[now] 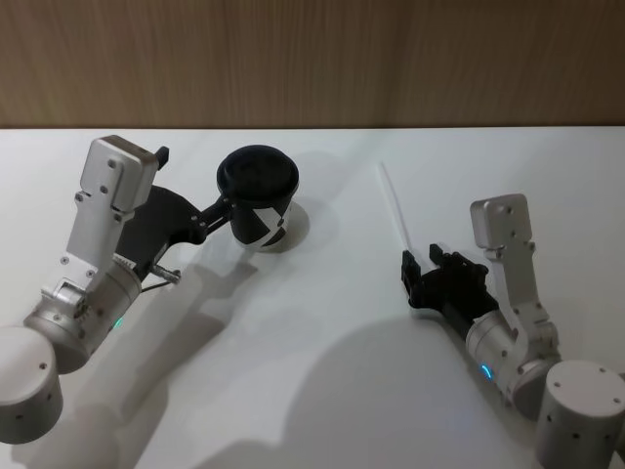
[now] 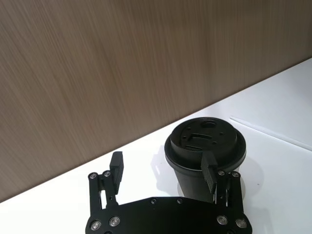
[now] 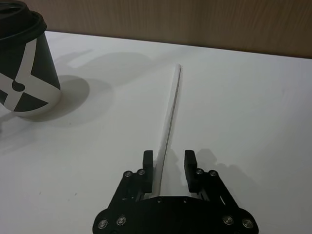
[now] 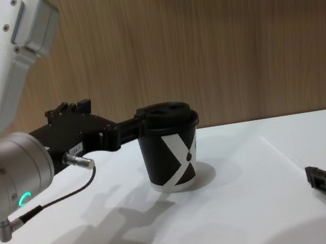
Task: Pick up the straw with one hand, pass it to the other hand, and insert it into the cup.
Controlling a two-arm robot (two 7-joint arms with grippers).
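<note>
**Desk:** What is hidden?

**Photographer:** The near end of the straw [image 1: 394, 207] runs under the right gripper [image 3: 168, 157]. The chest view cuts that gripper off at the frame's edge.

**Desk:** The arms' poses?

**Photographer:** The right gripper sits low on the white table [image 1: 322, 391], fingers parted astride the straw, which lies flat, close against one finger. The left gripper [image 2: 163, 158] reaches level, fingers wide apart, one fingertip [image 2: 209, 168] at the lid [image 2: 204, 139] of the upright cup [image 4: 156, 159]. Touching or not, I cannot tell.

**Desk:** Markings?

**Photographer:** A large white X [image 4: 179, 153] on the cup.

Bright, even light; soft broad shadows lie on the table [image 1: 342, 293].
</note>
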